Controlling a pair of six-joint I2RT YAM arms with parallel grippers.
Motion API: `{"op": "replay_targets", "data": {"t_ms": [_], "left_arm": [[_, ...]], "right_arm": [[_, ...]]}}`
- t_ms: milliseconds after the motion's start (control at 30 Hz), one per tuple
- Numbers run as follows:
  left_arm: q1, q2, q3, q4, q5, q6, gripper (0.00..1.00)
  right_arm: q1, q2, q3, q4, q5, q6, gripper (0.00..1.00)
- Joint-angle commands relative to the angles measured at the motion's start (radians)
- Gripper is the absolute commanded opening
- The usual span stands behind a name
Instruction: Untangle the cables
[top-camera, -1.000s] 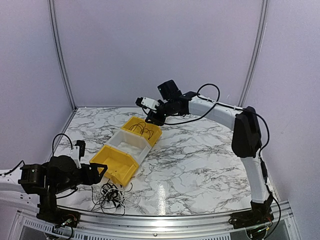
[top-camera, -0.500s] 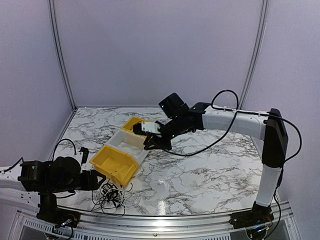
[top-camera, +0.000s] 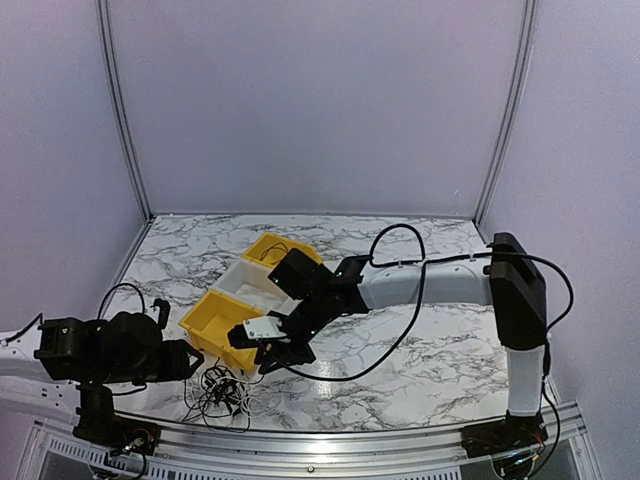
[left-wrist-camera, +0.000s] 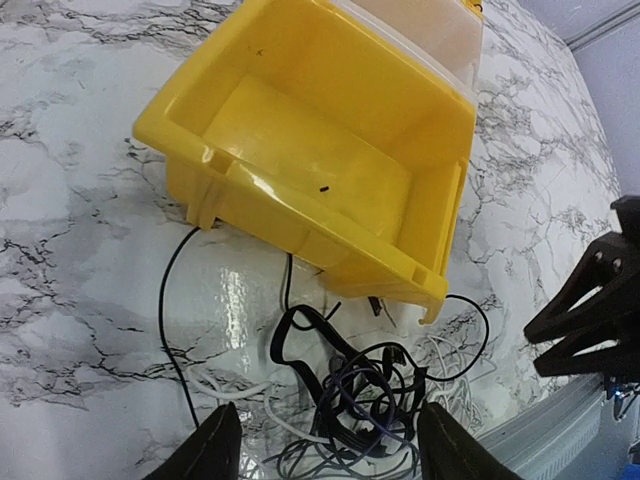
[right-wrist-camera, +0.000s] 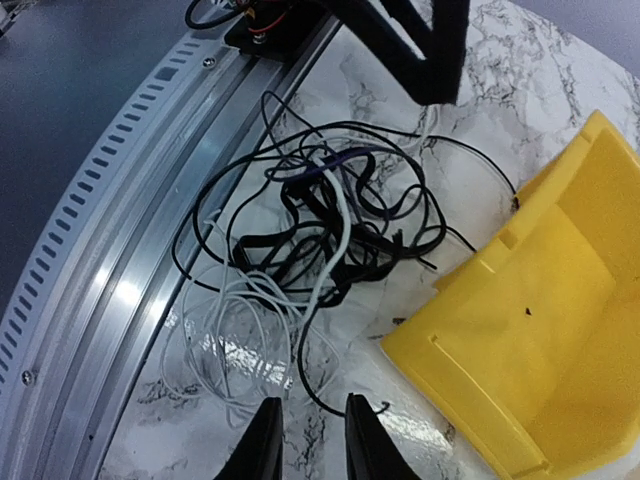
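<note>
Marble tabletop (top-camera: 430, 340): cables (right-wrist-camera: 312, 225) just ahead of right gripper (right-wrist-camera: 305, 438), prob. untouched.

Your left arm (top-camera: 100, 350) sits folded low by its base at the near left corner. Your left hand (left-wrist-camera: 330, 445) points out to the right and tilts down, fingers (left-wrist-camera: 222, 445) well apart and holding nothing. Your right arm (top-camera: 440, 280) rises from its base, bends at the elbow and stretches far across to the left, wrist dipped. Your right hand (right-wrist-camera: 312, 440) hangs near the left one, fingers (right-wrist-camera: 262, 440) a narrow gap apart, gripping nothing
</note>
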Motion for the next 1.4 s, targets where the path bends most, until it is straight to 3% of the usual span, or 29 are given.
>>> {"op": "replay_targets", "data": {"t_ms": [0,267,467,667,1033,1367], "left_arm": [[0.044,-0.083,0.001,-0.110,0.003,-0.002,0.63],[0.069,-0.120,0.002,-0.125,0.037,0.069,0.63],[0.069,-0.044,0.025,-0.118,0.054,0.107,0.63],[0.069,-0.083,0.011,-0.116,0.033,0.088,0.63],[0.069,-0.136,0.005,-0.068,-0.004,0.112,0.65],[0.067,-0.096,-0.026,0.246,0.215,0.367,0.70]], "right_arm": [[0.055,0.076,0.105,0.057,-0.013,0.052,0.25],[0.100,0.185,0.193,0.054,0.033,0.072,0.36],[0.109,0.203,0.197,0.115,0.110,0.178,0.34],[0.109,0.189,0.177,0.152,0.190,0.242,0.32],[0.109,0.158,0.169,0.138,0.187,0.247,0.01],[0.108,-0.036,0.156,0.096,0.135,0.289,0.00]]}}
